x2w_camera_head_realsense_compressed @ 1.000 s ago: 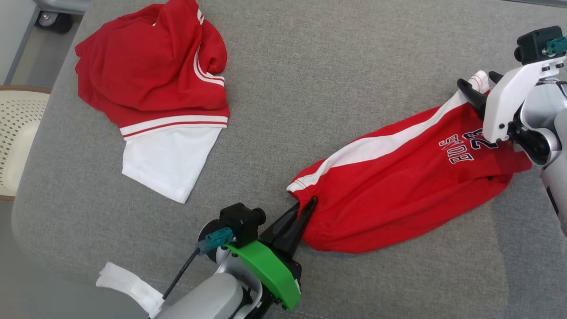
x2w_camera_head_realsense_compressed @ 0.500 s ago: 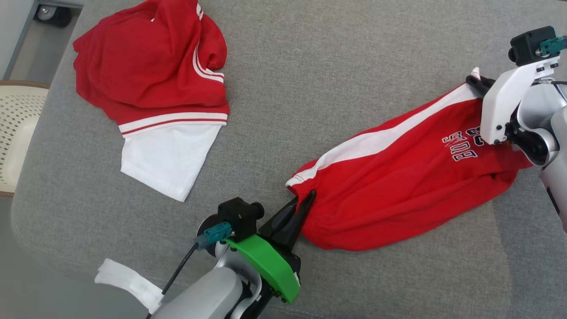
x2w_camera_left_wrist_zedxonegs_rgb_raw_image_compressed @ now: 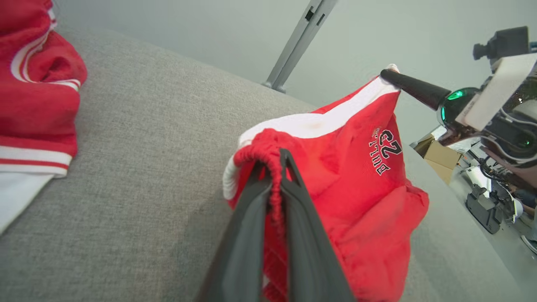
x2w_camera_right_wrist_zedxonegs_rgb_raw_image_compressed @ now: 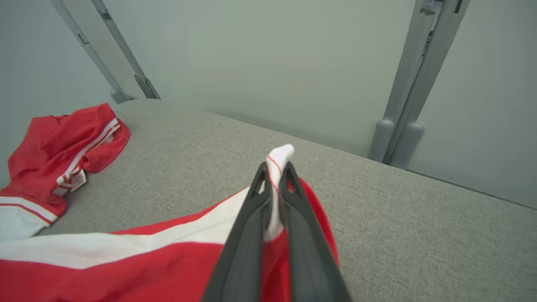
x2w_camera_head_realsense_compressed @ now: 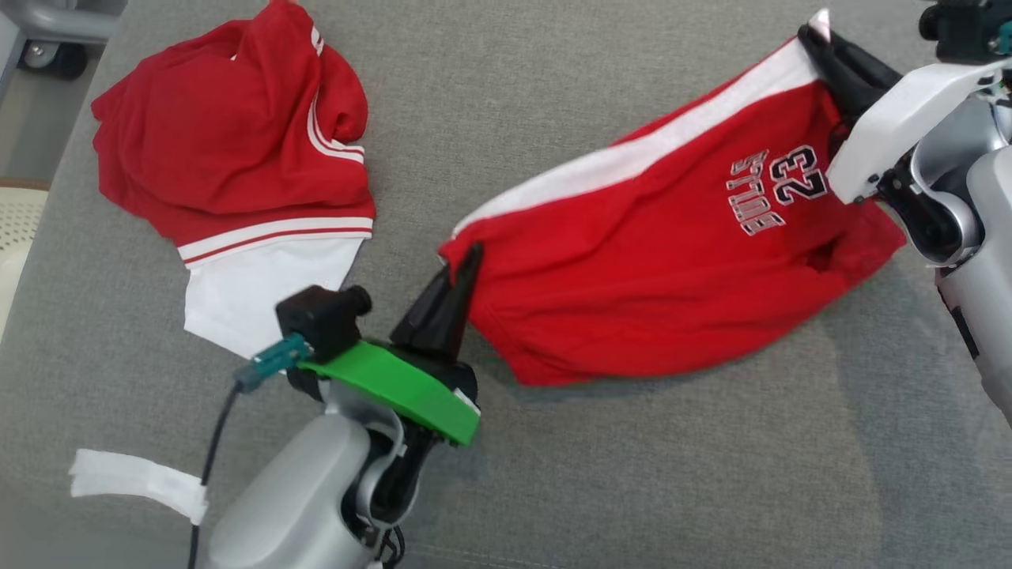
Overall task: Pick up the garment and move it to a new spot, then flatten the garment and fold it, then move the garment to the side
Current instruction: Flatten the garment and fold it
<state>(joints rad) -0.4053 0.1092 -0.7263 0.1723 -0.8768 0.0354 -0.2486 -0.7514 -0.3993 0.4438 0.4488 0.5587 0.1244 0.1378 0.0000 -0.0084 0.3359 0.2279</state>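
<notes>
The garment (x2w_camera_head_realsense_compressed: 648, 261) is a pair of red shorts with a white side stripe and the number 23 printed on it. It hangs stretched between my two grippers above the grey cushion (x2w_camera_head_realsense_compressed: 553, 474). My left gripper (x2w_camera_head_realsense_compressed: 470, 257) is shut on its gathered red waistband corner, seen close in the left wrist view as left gripper (x2w_camera_left_wrist_zedxonegs_rgb_raw_image_compressed: 275, 157) pinching the garment (x2w_camera_left_wrist_zedxonegs_rgb_raw_image_compressed: 356, 201). My right gripper (x2w_camera_head_realsense_compressed: 810, 35) is shut on the white-striped corner at the upper right. The right wrist view shows the right gripper (x2w_camera_right_wrist_zedxonegs_rgb_raw_image_compressed: 275, 167) with the garment's (x2w_camera_right_wrist_zedxonegs_rgb_raw_image_compressed: 147, 264) white edge between its fingers.
A second red and white garment (x2w_camera_head_realsense_compressed: 229, 166) lies crumpled at the cushion's far left. A white strip (x2w_camera_head_realsense_compressed: 134, 482) lies near the front left edge. A pale woven basket (x2w_camera_head_realsense_compressed: 16, 229) stands past the left edge. Metal posts (x2w_camera_right_wrist_zedxonegs_rgb_raw_image_compressed: 402, 105) rise behind the cushion.
My right gripper has shut on the white-striped corner. Both grippers have raised the garment off the cushion and carried it farther away. The head camera has also shifted.
</notes>
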